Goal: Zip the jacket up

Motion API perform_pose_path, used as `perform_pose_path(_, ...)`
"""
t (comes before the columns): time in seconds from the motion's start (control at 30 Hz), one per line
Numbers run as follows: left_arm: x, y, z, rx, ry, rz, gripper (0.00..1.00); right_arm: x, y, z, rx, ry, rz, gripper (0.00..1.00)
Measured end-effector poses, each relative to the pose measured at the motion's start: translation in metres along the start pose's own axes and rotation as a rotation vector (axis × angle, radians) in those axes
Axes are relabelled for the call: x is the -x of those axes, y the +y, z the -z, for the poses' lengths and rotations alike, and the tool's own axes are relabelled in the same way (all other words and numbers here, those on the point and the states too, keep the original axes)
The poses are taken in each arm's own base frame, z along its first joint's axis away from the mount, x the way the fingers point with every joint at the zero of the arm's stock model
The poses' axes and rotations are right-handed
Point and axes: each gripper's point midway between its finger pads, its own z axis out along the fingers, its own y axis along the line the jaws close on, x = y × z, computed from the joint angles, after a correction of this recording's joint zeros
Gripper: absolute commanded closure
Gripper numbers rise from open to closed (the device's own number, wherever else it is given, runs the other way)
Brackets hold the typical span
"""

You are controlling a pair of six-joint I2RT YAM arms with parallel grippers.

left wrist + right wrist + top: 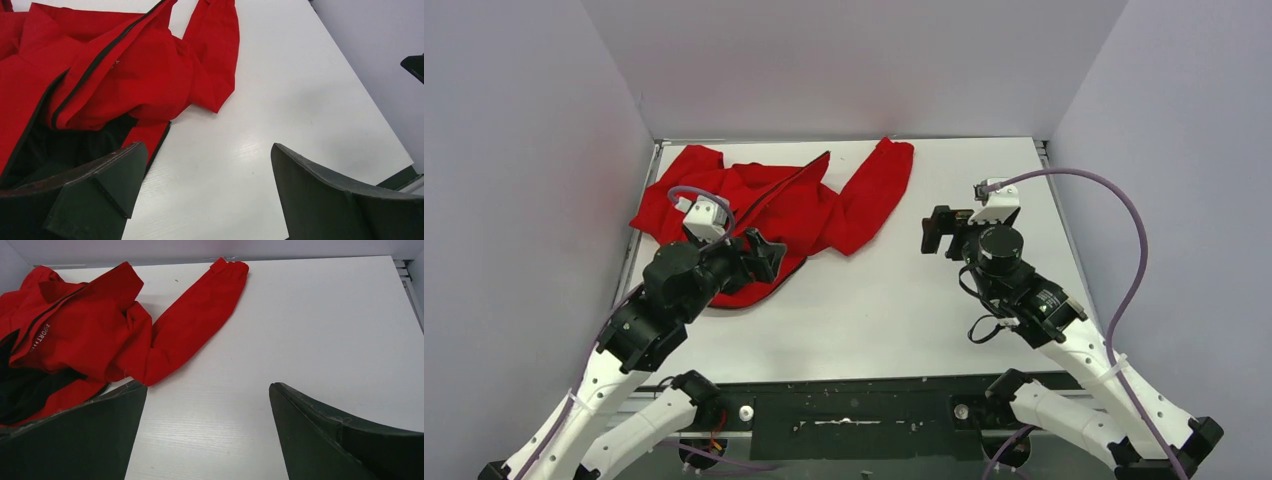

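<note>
The red jacket [774,205] lies crumpled at the back left of the white table, front open, dark lining showing, one sleeve [879,190] stretched to the right. Its dark front zipper [107,50] runs along a folded edge in the left wrist view. The jacket also shows in the right wrist view [85,330]. My left gripper [769,255] is open and empty, above the jacket's near right edge. My right gripper [936,230] is open and empty, above bare table to the right of the sleeve.
The table [924,300] is white, closed in by grey walls on the left, back and right. A purple cable [1124,210] loops over the right arm. The near table edge meets a dark base strip [854,410].
</note>
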Motion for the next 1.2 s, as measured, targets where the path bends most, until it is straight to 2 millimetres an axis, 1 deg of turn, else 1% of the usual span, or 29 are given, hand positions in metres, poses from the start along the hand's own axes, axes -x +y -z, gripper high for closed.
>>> perform_pose_path(0.1,0.004,0.001,0.003,-0.010,-0.032,0.003,0.03,0.003,0.002,-0.001,0.006,-0.020,-0.004,0.00)
perform_pose_path(0.23,-0.001,0.010,0.001,0.021,-0.035,0.005,0.03,-0.004,0.009,-0.013,0.017,0.005,0.020,0.00)
perform_pose_path(0.4,-0.002,0.029,0.003,0.084,-0.059,0.022,0.03,-0.022,0.029,-0.035,0.073,0.059,0.058,0.00)
perform_pose_path(0.47,0.001,0.036,0.005,0.108,-0.077,0.036,0.03,-0.028,0.038,-0.044,0.099,0.075,0.067,0.00)
perform_pose_path(0.57,0.006,0.048,0.009,0.144,-0.105,0.057,0.03,-0.044,0.050,-0.060,0.128,0.115,0.080,0.00)
perform_pose_path(0.67,0.008,0.059,0.011,0.176,-0.124,0.074,0.03,-0.065,0.065,-0.079,0.162,0.175,0.099,0.00)
perform_pose_path(0.77,0.007,0.064,0.013,0.192,-0.132,0.087,0.03,-0.079,0.083,-0.093,0.205,0.216,0.106,0.00)
perform_pose_path(1.03,0.008,0.068,0.015,0.205,-0.145,0.102,0.03,-0.095,0.137,-0.131,0.330,0.243,0.043,0.00)
perform_pose_path(1.2,0.009,0.070,0.015,0.208,-0.149,0.107,0.03,-0.120,0.163,-0.152,0.357,0.290,-0.030,0.00)
